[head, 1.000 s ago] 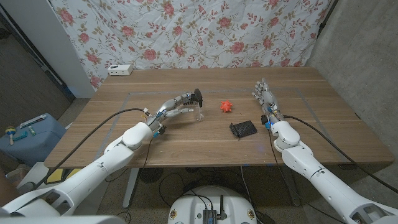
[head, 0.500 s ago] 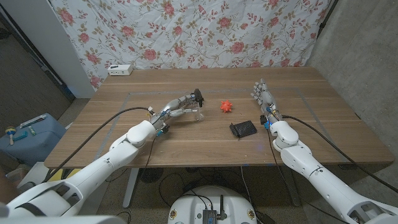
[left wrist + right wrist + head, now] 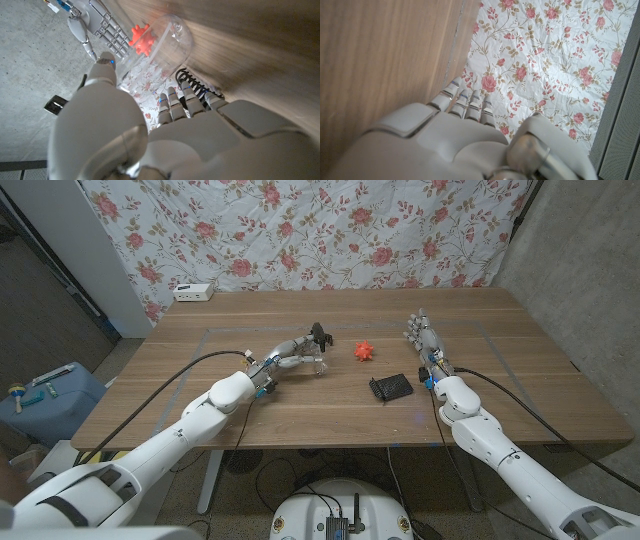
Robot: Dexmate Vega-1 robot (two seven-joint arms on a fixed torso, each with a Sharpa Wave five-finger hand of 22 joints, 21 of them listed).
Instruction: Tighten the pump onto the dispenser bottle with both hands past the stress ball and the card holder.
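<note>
A wooden table point(image 3: 300, 405) stands before a floral cloth backdrop point(image 3: 330, 230). Two white robot arms reach onto it from the near edge.

The left hand point(image 3: 290, 355) sits left of centre, its fingers open near a clear plastic bottle point(image 3: 318, 361) with a black pump point(image 3: 320, 333) on top. In the left wrist view, the clear bottle point(image 3: 160, 47) appears beyond the fingers point(image 3: 172, 105). The bottle seems to lean rather than stand straight, though exactly how much cannot be told.

Just to the right of the bottle lies a small red spiky stress ball point(image 3: 363, 351). Nearer and further right lies a dark card holder point(image 3: 391, 387). A small white box point(image 3: 192, 292) rests at the far left edge.

The right hand point(image 3: 424, 335) waits well apart on the right, empty, its fingers extended and a little apart, pointing to the far side.

Risks, as a judgement: the right hand must travel left to reach the pump, and the stress ball lies near that path. A low sweep could knock the ball into the bottle or push the card holder. The bottle is light and smooth; if the left hand's grip is loose, twisting the pump would spin the whole bottle instead of tightening it. A leaning bottle could also make the pump thread on crooked.
</note>
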